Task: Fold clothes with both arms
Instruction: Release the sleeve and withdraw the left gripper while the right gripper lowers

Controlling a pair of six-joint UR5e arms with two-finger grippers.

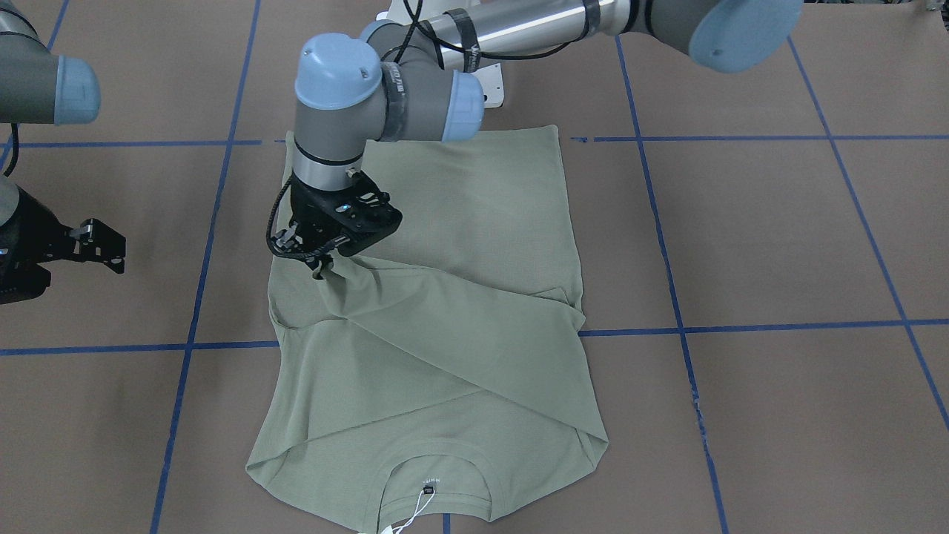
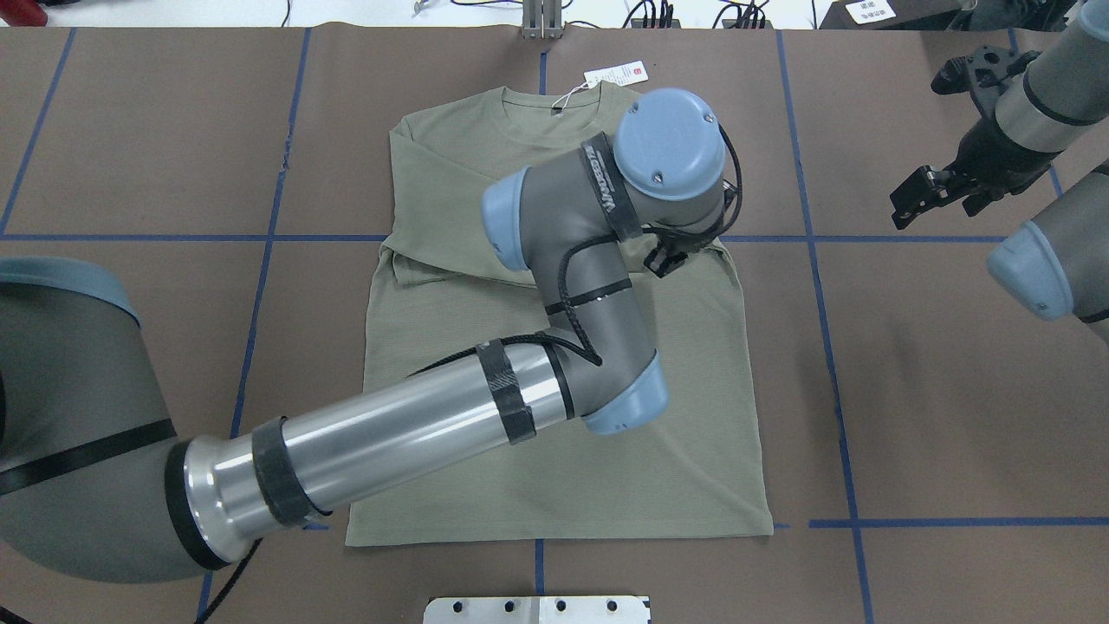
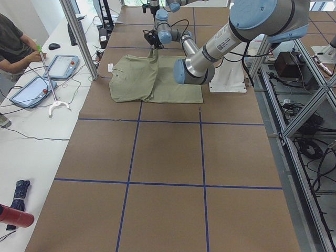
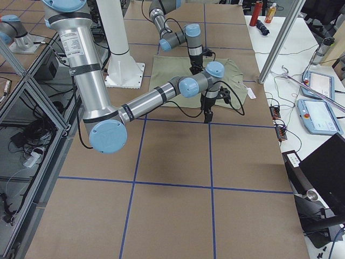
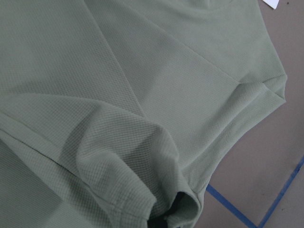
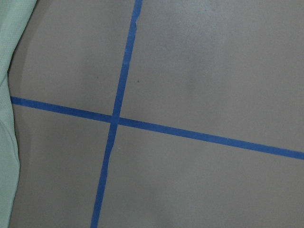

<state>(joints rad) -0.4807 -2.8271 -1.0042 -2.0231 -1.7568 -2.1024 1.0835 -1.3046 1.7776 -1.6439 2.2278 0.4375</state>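
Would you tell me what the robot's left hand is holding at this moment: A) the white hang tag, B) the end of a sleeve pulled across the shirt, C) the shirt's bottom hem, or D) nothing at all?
B: the left hand is closed on the sleeve's end, which is raised above the green shirt.

Brown paper-covered table [image 3: 168, 157] gridded with blue tape lines [image 3: 157, 183], white side bench [image 3: 31, 126] along one edge, slanted aluminium frame post [image 3: 80, 37] beside it.
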